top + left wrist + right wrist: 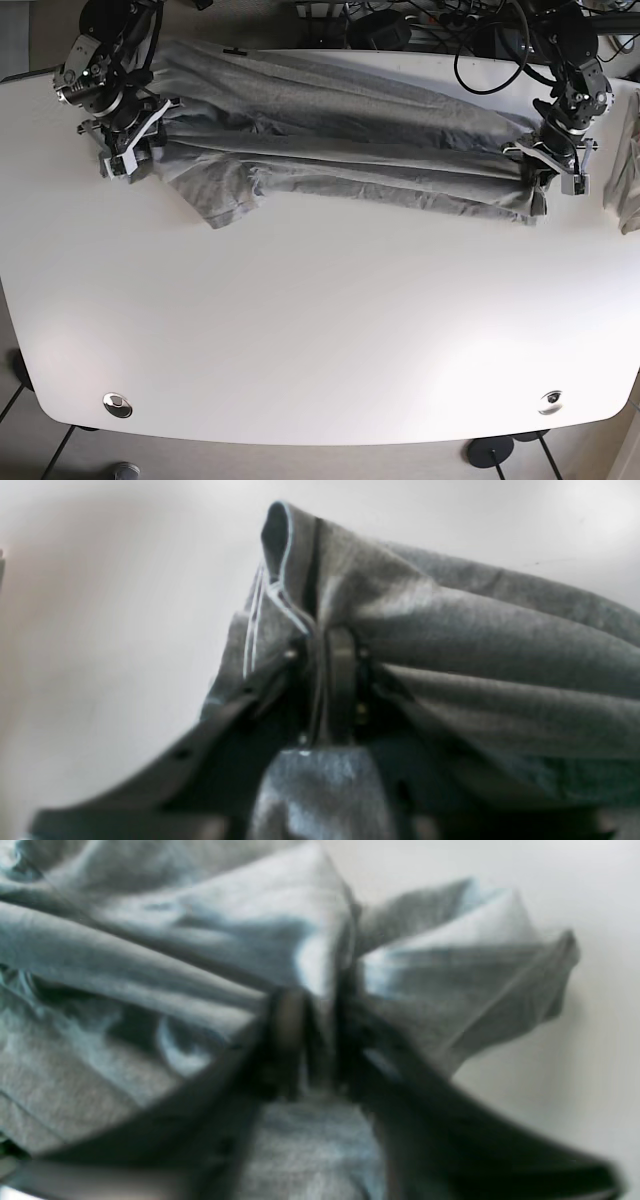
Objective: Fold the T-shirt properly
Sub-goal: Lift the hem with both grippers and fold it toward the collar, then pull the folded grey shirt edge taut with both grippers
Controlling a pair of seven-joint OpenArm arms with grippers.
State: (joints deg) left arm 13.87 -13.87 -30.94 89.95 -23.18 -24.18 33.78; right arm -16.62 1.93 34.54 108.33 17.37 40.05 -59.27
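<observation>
Across the near half, bare white counter (pixel 320 340), nothing on it. T-shirt (pixel 340 130) sits at the far side, stretched lengthwise between the two arms, rumpled in long ridges.

Left pincer (pixel 543 158) (base view's right): clamped on the shirt's end; left wrist view shows jaws closed on a bunched hem with light stitching, cloth fanning out to one side of them. Fabric here looks lifted slightly off the counter, but hard to confirm.

Right pincer (pixel 128 128) (base view's left): also closed on cloth. Right wrist view is blurred, but gathered grey fabric clearly sits between the jaws, with a loose flap off to the side. One sleeve (pixel 222 195) droops toward the near edge just beside this pincer.

Judgement: both ends are held so the shirt is tensioned along its length, likely to flatten it or carry one long edge over for a fold. Ridges run end to end, consistent with pull between the grips. Fold looks early, no neat crease yet.

Pale cloth (pixel 628 185) lies at the counter's edge, just beyond the left pincer, apart from the shirt.
</observation>
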